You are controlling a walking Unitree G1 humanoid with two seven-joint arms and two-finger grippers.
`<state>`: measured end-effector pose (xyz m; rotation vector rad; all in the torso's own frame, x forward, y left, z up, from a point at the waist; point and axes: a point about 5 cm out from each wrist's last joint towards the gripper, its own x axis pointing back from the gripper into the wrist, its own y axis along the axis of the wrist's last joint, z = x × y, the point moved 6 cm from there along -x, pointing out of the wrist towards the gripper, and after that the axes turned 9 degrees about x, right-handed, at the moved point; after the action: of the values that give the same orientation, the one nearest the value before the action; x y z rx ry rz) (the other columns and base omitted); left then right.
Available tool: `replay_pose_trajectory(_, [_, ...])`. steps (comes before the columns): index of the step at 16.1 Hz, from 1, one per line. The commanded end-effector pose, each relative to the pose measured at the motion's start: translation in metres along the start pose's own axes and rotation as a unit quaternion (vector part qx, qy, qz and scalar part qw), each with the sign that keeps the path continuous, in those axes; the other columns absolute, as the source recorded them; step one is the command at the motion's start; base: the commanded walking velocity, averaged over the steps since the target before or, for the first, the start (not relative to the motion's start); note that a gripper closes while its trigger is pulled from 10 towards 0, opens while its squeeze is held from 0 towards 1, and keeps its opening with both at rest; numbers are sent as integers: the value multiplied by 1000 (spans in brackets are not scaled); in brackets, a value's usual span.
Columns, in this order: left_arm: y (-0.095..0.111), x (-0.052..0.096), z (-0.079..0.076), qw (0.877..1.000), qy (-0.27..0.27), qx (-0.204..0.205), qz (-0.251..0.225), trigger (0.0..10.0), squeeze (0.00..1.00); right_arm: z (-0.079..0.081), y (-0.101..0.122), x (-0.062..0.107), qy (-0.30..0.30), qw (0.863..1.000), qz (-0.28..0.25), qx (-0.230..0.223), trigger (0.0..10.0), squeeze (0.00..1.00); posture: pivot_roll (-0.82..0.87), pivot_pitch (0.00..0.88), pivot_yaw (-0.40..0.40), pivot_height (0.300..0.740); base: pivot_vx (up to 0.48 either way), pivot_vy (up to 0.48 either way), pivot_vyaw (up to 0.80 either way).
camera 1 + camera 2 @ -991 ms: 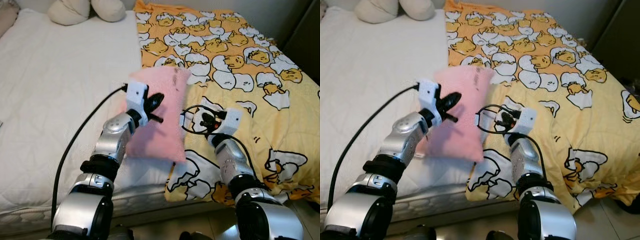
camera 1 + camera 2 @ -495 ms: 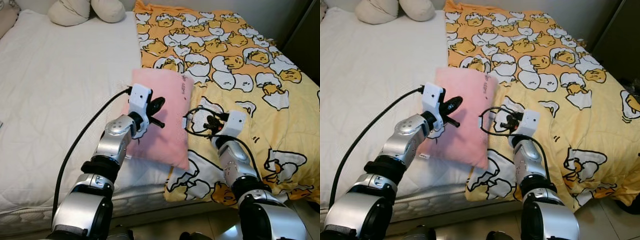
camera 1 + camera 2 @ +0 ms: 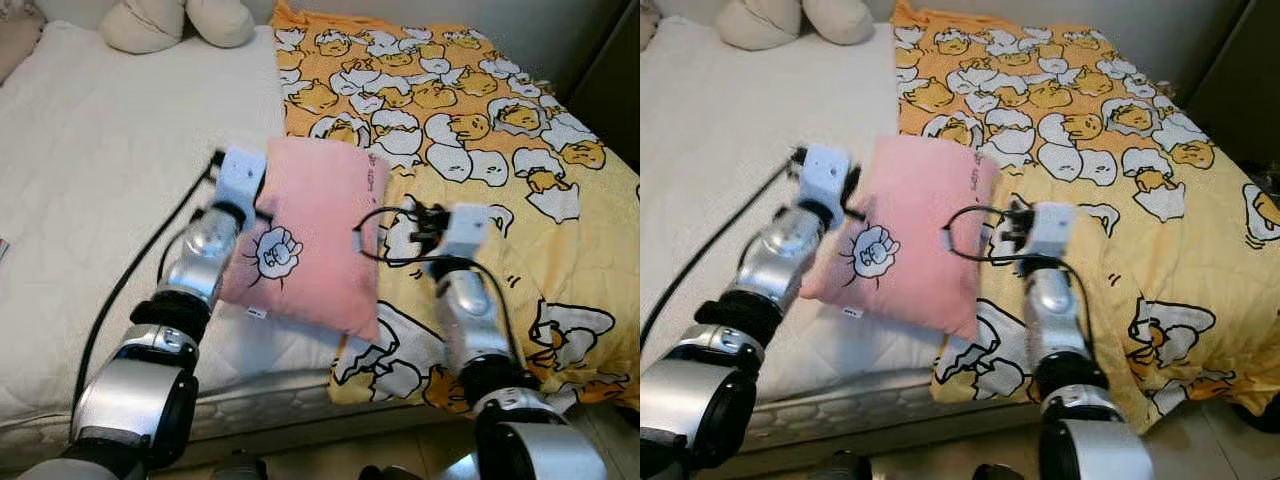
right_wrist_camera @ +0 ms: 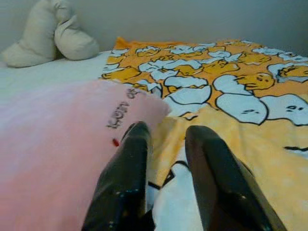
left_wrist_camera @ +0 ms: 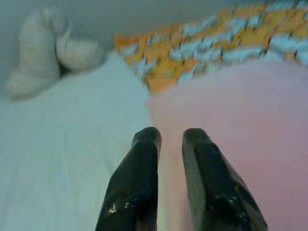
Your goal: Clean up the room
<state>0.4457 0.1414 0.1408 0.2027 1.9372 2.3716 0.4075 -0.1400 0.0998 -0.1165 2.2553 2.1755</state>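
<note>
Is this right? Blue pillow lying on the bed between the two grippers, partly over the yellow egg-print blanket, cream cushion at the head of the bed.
One slip: the pillow is pink, not blue, as the left eye view shows. The rest holds: it lies on the bed between the left gripper and right gripper, partly over the yellow egg-print blanket, with the cream cushion at the head.

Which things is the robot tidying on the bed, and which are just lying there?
Part of the job:
- pink pillow
- left gripper at the pillow's one edge
- right gripper at its other edge

Just lying about:
- yellow egg-print blanket
- cream plush toy at the head of the white mattress
</note>
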Motion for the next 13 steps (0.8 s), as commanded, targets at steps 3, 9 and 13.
replay_pose_trajectory(3, [-3, 0, 0, 1000, 13, 2, 2, 10000, 1000, 0, -3, 5, -6, 1000, -3, 6, 10000, 1000, 76, 0, -37, 740, 0, 0, 0])
replay_pose_trajectory(9, [-4, -2, -8, 1000, -1, 28, 5, 10000, 1000, -2, -16, 9, -20, 999, 26, -15, 10000, 1000, 66, 0, -31, 740, 0, 0, 0])
replay_pose_trajectory(13, [-5, -3, -8, 1000, -1, 28, 13, 10000, 1000, 6, -24, 8, -14, 997, 51, -62, 10000, 1000, 65, 0, -29, 740, 0, 0, 0])
